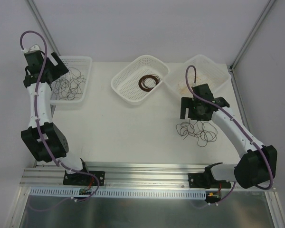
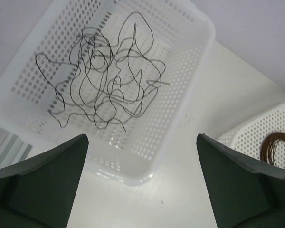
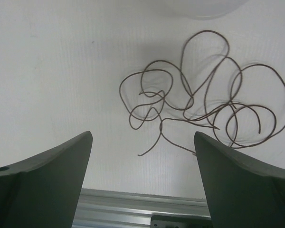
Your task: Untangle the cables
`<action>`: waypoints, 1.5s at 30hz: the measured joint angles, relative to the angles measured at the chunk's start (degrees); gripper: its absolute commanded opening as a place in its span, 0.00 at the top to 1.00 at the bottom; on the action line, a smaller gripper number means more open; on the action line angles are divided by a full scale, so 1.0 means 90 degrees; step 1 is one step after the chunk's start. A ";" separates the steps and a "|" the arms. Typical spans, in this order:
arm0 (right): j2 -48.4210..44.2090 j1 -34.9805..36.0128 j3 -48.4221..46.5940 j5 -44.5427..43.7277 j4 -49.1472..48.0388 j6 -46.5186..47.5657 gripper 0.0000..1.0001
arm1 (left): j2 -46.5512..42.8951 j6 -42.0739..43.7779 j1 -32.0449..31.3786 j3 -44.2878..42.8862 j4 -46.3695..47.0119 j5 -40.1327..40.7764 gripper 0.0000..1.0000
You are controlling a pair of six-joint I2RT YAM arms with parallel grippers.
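Observation:
A loose tangle of black cable (image 1: 69,85) (image 2: 104,71) lies inside the left white basket (image 1: 88,71) (image 2: 180,95). My left gripper (image 1: 57,66) (image 2: 142,142) hangs above that basket's edge, open, with nothing between its fingers. A dark brown cable coil (image 1: 148,81) (image 2: 278,149) rests in the middle basket (image 1: 123,88). A curly brown cable tangle (image 1: 197,130) (image 3: 204,104) lies on the table. My right gripper (image 1: 199,111) (image 3: 142,137) hovers over it, open and empty.
A third white basket (image 1: 218,76) sits at the back right, with faint tan wire in it. An aluminium rail (image 1: 147,173) (image 3: 133,206) runs along the table's near edge. Purple cords trail along both arms.

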State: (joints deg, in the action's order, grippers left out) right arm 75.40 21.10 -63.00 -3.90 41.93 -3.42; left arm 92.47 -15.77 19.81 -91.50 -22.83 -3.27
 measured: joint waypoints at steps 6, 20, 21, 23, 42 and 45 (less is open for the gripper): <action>-0.0401 -0.0916 0.0539 -0.0340 0.0075 -0.0408 0.07 | -0.1591 -0.0284 -0.0204 0.1678 -0.0036 -0.0648 0.01; 0.0321 -0.2222 0.1467 -0.0124 -0.0695 -0.1171 0.09 | -0.4741 -0.0267 -0.1957 0.5282 -0.0102 -0.1710 0.01; 0.0495 -0.2195 0.1469 -0.0075 -0.0835 -0.1171 0.09 | -0.4901 -0.0245 -0.1960 0.5489 -0.0117 -0.1775 0.01; 0.0789 -0.2118 0.1469 -0.0017 -0.1071 -0.1163 0.10 | -0.5124 -0.0187 -0.1989 0.5799 -0.0102 -0.1843 0.01; 0.2990 0.2696 -0.0245 0.0248 -0.1413 -0.0777 0.15 | -0.5484 0.0022 -0.2089 0.6662 0.0532 -0.2130 0.01; 0.3143 0.3266 -0.0629 0.0685 -0.1377 -0.0726 0.15 | -0.5452 0.0027 -0.2127 0.6662 0.0561 -0.2110 0.01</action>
State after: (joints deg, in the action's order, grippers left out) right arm 103.68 50.50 -68.66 2.26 29.54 -9.96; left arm 43.40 -15.53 0.67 -31.55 -17.78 -22.26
